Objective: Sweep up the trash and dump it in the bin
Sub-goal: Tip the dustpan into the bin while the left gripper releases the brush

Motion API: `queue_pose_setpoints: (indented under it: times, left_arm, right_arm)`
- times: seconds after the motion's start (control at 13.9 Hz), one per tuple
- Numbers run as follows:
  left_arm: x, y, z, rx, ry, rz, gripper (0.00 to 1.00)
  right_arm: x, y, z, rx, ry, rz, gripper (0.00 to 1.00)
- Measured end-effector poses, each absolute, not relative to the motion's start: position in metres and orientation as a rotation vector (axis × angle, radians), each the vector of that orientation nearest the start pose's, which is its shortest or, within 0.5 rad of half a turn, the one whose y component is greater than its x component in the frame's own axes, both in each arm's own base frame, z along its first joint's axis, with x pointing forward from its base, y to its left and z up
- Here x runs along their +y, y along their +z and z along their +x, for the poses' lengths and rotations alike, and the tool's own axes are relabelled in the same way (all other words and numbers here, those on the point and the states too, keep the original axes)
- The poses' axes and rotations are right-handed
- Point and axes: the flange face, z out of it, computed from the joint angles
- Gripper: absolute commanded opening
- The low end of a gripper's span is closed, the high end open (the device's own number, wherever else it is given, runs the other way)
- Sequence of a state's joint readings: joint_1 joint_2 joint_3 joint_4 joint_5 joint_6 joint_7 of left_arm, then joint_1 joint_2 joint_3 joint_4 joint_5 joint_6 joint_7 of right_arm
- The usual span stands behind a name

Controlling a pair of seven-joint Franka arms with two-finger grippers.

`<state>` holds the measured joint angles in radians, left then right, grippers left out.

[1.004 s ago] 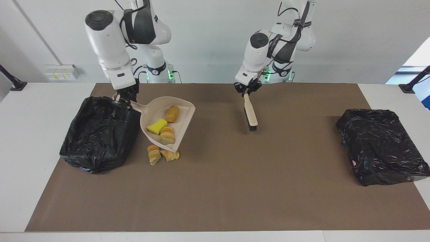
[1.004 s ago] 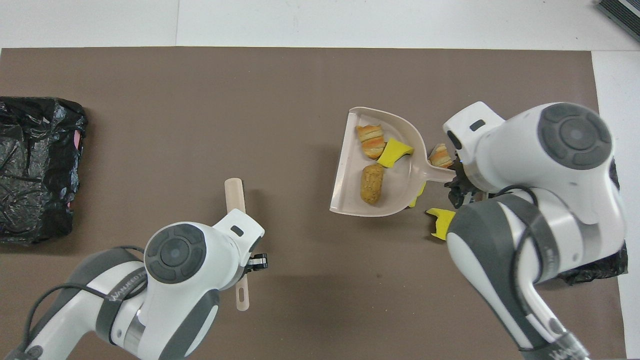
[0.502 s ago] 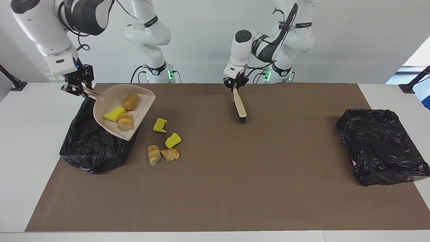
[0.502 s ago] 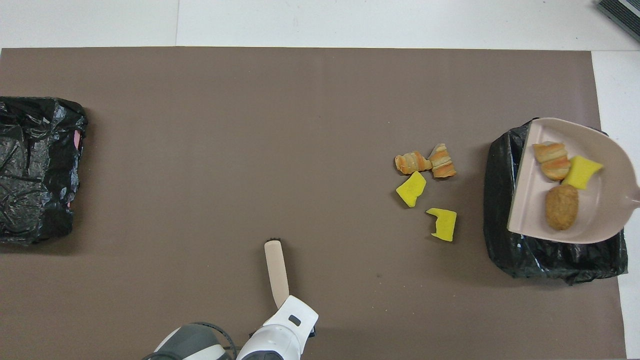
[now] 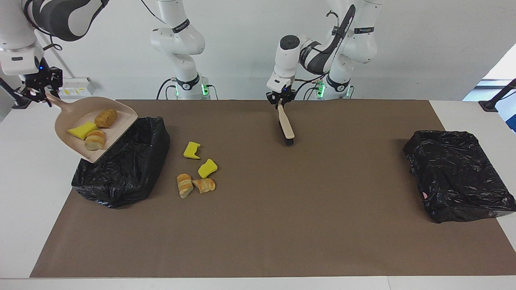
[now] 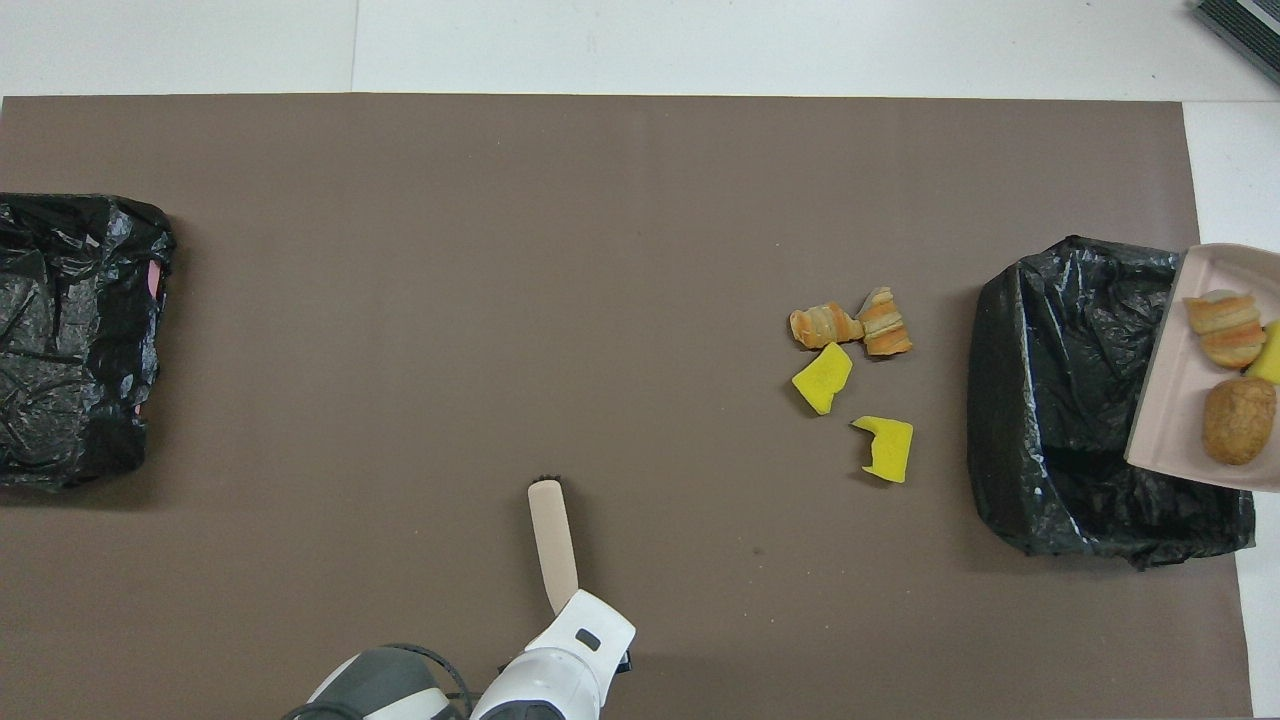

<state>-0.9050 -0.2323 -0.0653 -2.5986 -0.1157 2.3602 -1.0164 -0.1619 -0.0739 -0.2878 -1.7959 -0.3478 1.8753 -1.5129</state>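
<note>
Dustpan (image 5: 94, 127) mouth tilts toward bin (image 5: 125, 173), trash (image 5: 96, 128) seemingly unspilled

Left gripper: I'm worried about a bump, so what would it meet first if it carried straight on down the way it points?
The left gripper points down across the brush it holds, so its bristle end would likely press into the brown mat first.

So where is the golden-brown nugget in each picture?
Facing view: the golden-brown nugget lies in the raised dustpan, at the upper left, beside the open black bin.
Overhead view: the nugget is at the right edge, in the dustpan over that bin.
Shared landmark: the four trash pieces on the mat beside the bin.
</note>
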Motion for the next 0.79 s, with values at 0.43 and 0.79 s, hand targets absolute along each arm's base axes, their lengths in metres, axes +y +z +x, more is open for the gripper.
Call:
queue_pose_setpoints:
  times: [0.43, 0.79]
  left_arm:
    - [-0.332, 0.353, 0.295, -0.289, 0.093, -3.172, 1.00]
    - [-0.283, 0.422, 0.386, -0.176, 0.099, -3.201, 1.00]
  right_arm:
    - [-0.236, 0.564, 0.520, -1.961, 0.645, -2.903, 0.00]
    - [-0.222, 0.554, 0.527, -1.966, 0.762, -2.934, 0.00]
